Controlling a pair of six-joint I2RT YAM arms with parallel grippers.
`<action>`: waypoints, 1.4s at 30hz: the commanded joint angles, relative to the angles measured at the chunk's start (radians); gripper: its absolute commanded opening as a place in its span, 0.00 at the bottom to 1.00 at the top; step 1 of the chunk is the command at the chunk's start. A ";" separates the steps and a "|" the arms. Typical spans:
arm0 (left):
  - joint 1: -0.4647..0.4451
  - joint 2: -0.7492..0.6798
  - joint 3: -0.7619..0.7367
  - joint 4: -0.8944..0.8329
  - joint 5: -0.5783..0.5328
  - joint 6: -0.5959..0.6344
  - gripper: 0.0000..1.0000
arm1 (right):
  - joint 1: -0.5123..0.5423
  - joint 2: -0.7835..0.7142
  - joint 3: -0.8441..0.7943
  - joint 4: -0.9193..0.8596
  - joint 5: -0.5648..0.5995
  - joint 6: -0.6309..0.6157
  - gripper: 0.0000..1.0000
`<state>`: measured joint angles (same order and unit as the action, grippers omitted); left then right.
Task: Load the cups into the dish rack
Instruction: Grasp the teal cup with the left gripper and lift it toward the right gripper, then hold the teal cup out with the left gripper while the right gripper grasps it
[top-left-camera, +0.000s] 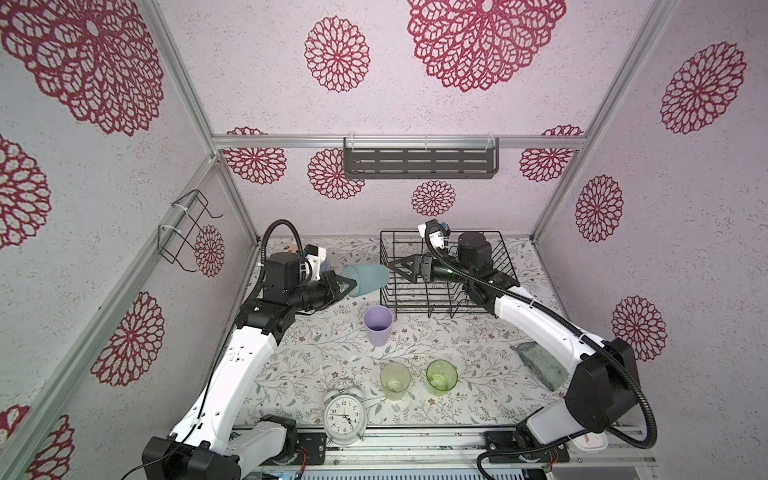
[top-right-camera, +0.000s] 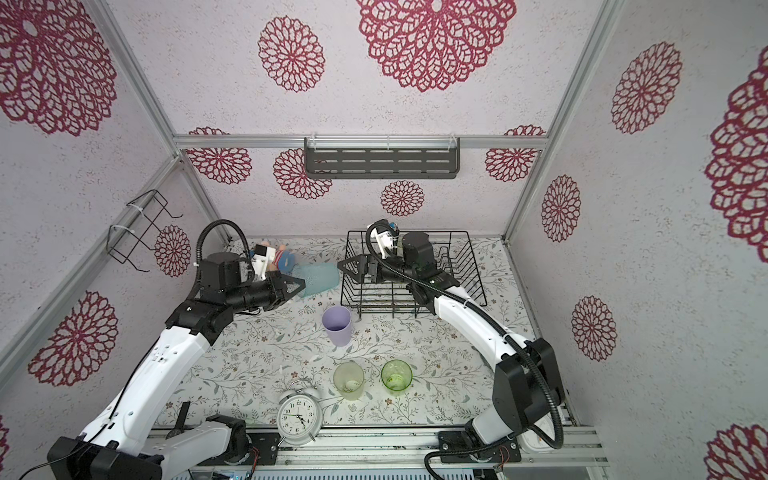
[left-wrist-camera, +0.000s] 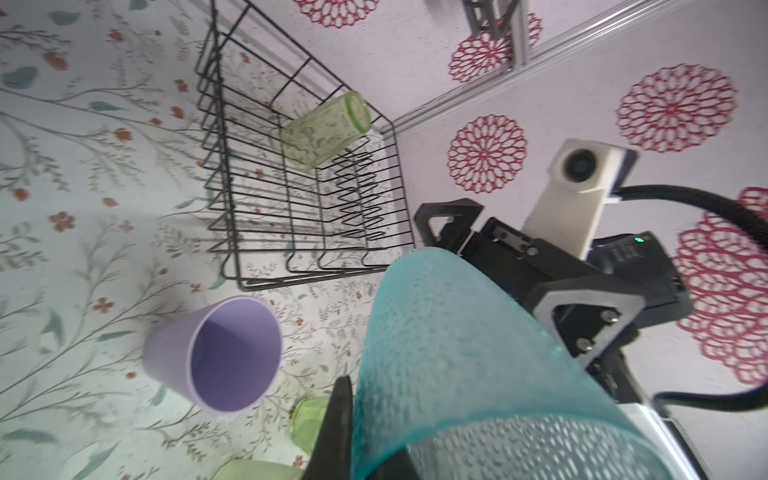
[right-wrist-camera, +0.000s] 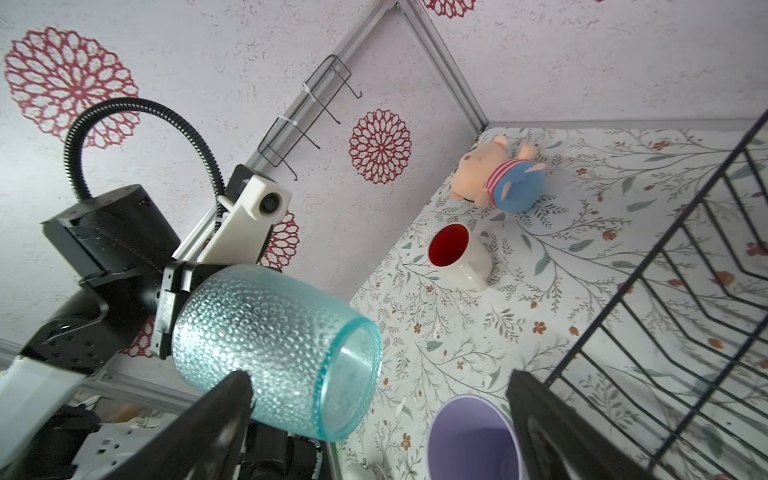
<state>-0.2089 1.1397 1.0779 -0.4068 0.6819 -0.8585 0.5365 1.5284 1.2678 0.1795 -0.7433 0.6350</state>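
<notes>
Beside the rack's (top-left-camera: 405, 296) left wall, above the table, the left gripper (top-left-camera: 348, 286) is clamping the blue cup's wall at the mouth end. It is holding the cup on its side, with the base pointing at the right gripper (top-left-camera: 394, 270), whose jaws are standing wide and holding nothing. This is looking like a hand-over, and the risk is lying in the timing: if the left jaws are letting go before the right ones are gripping, the cup is likely dropping to the table. The right wrist view is showing one right finger against the cup's wall and the other well apart from it, so an off-centre squeeze could be twisting the rounded, pebbled cup out of both grips. The lilac tumbler (top-left-camera: 378, 326) is standing upright near the rack's front corner, close to where a dropped cup would be landing, and could be getting knocked over. One green tumbler (left-wrist-camera: 324, 131) is lying on its side in the rack. Two more tumblers (top-left-camera: 395, 380) (top-left-camera: 441, 377) are waiting near the front by the clock (top-left-camera: 345, 417). The mug (right-wrist-camera: 457, 255) is sitting at the back by a plush toy (right-wrist-camera: 498, 176), well clear of the grippers.
</notes>
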 joint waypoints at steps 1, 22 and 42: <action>0.006 0.003 -0.025 0.190 0.113 -0.091 0.04 | -0.001 0.017 -0.020 0.151 -0.116 0.143 0.99; -0.001 0.008 -0.091 0.388 0.209 -0.218 0.07 | 0.123 0.134 -0.056 0.841 -0.252 0.619 0.87; -0.003 0.002 -0.108 0.380 0.228 -0.211 0.07 | 0.109 0.147 -0.045 0.911 -0.194 0.643 0.95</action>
<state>-0.2070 1.1622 0.9783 -0.0494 0.9009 -1.0714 0.6537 1.6852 1.1801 1.0180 -0.9581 1.2762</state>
